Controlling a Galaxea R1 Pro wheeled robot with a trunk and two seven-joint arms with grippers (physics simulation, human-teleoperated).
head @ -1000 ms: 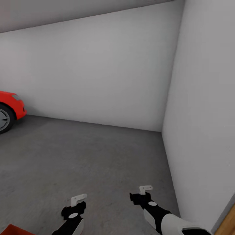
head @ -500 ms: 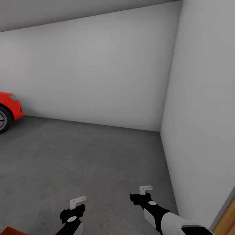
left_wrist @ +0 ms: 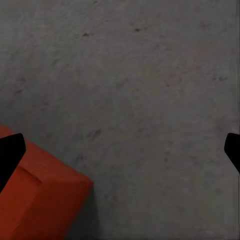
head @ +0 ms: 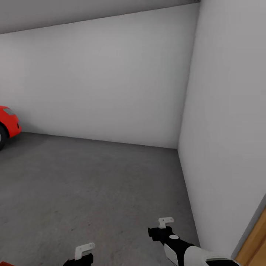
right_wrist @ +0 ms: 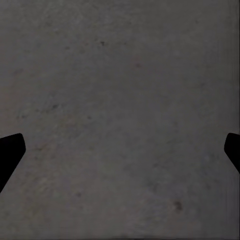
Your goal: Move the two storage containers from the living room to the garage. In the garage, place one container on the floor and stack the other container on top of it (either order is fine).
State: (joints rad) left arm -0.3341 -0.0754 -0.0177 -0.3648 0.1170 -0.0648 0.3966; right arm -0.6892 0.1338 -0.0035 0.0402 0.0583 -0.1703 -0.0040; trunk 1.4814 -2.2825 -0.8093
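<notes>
One orange-red storage container (left_wrist: 42,200) rests on the dark-grey concrete floor (head: 103,184) of the garage; the left wrist view catches one of its corners. My left gripper (left_wrist: 120,150) hangs above the floor beside that corner, open, with nothing between its dark fingertips (left_wrist: 10,150). In the head view the left gripper (head: 84,255) is at the lower edge. My right gripper (head: 162,231) is also low, over bare concrete. In the right wrist view the right gripper (right_wrist: 120,150) is open and empty.
The nose of a red car (head: 9,123) stands at the far left. A white back wall (head: 103,81) meets a white side wall (head: 225,111) in the corner at right. A wooden door edge (head: 255,240) shows at the lower right.
The camera has swung right: the car sits further left in the picture and both arms lower. Both grippers remain open.
</notes>
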